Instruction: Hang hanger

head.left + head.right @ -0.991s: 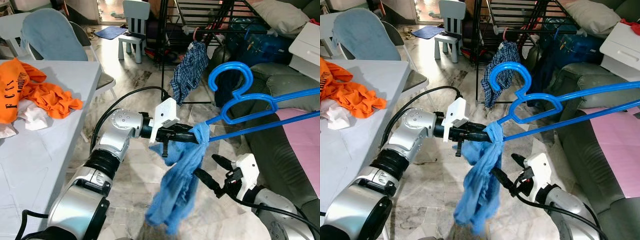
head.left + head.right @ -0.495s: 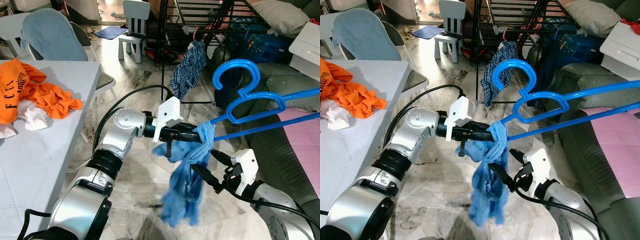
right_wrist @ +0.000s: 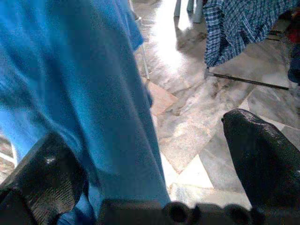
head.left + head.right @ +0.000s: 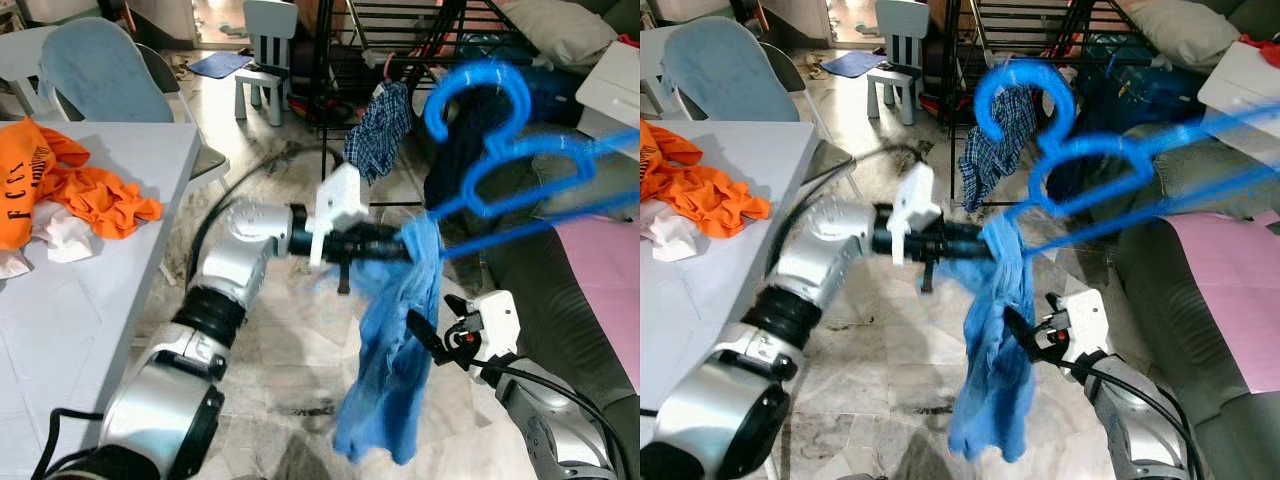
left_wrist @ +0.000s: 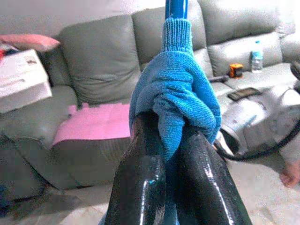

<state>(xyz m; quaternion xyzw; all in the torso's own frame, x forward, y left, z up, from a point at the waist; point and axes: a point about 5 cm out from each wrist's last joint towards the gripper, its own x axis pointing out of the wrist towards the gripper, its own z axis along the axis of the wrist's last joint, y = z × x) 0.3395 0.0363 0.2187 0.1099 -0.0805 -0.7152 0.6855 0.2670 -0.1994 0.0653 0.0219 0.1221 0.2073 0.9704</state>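
Observation:
My left gripper (image 4: 398, 243) is shut on the end of a blue plastic hanger (image 4: 500, 160), clamping a blue cloth (image 4: 395, 350) wrapped over that end. The hanger is blurred and reaches up to the right, its hook (image 4: 1025, 85) near the black drying rack (image 4: 400, 30). The cloth droops toward the floor. In the left wrist view the black fingers (image 5: 140, 187) pinch the cloth (image 5: 176, 98) below the hanger bar (image 5: 176, 8). My right gripper (image 4: 425, 335) is open low beside the hanging cloth, which brushes one finger (image 3: 47, 178).
A checked shirt (image 4: 375, 125) hangs on the rack. A grey table (image 4: 90, 300) at left carries an orange garment (image 4: 70, 185). Chairs (image 4: 95, 70) stand behind it. A grey sofa with a pink sheet (image 4: 605, 280) fills the right. Marble floor lies below.
My left arm has lifted the hanger higher and further toward the rack, and the cloth swings under it. The right gripper has moved closer to the cloth.

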